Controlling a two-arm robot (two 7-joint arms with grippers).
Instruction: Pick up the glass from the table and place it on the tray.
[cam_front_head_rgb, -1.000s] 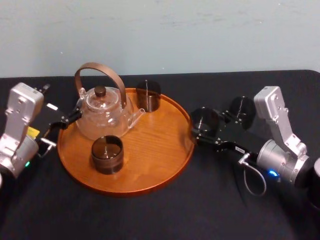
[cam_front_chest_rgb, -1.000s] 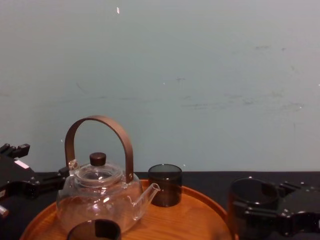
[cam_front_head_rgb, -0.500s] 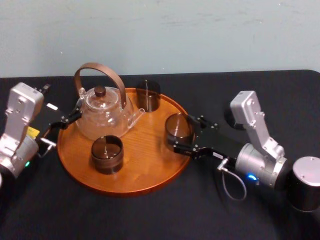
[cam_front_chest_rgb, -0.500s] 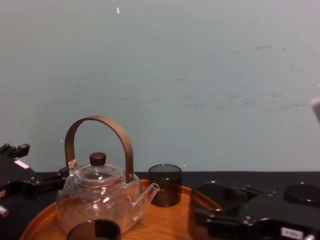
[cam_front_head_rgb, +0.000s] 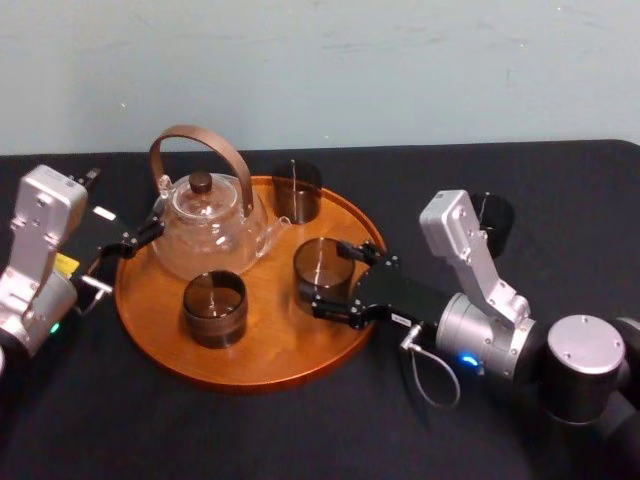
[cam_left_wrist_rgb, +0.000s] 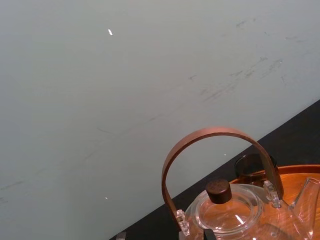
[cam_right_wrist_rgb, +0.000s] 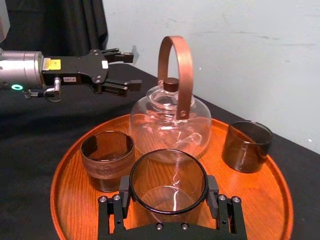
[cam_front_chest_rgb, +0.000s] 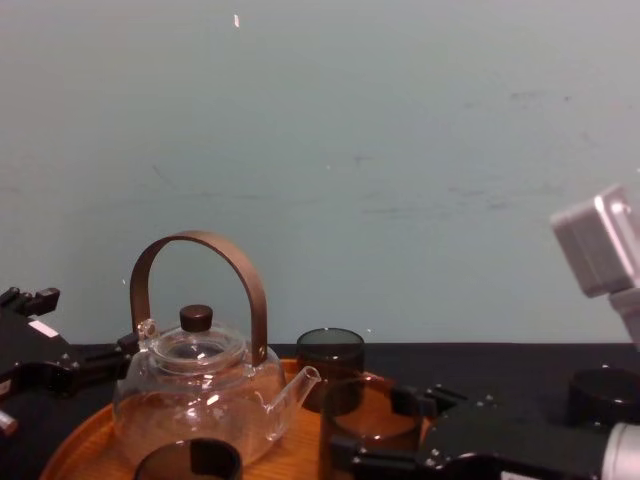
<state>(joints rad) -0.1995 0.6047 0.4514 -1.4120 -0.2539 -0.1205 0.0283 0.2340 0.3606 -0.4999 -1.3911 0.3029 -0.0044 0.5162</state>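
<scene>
Presently: right claw (cam_front_head_rgb: 330, 277) was clenched on glass (cam_front_head_rgb: 322, 266) over tray's (cam_front_head_rgb: 290, 352) right side; teapot (cam_front_head_rgb: 205, 225) and two dark glasses (cam_front_head_rgb: 214, 308) stood close by. Left claw (cam_front_head_rgb: 140, 238), released, hung beside teapot over bench (cam_front_head_rgb: 300, 430).

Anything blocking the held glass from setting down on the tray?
Nothing visible. The right gripper holds the glass over bare tray wood; the teapot, front glass and back glass stand clear.

Matte black tabletop (cam_front_head_rgb: 300, 430), meeting a pale wall (cam_front_head_rgb: 400, 70) at its far edge. Resting directly on it, left of centre, is a large round orange-brown wooden tray (cam_front_head_rgb: 268, 345) with a low raised rim. Well to the tray's right, a dark glass (cam_front_head_rgb: 500, 218) stands upright on the black surface.
</scene>
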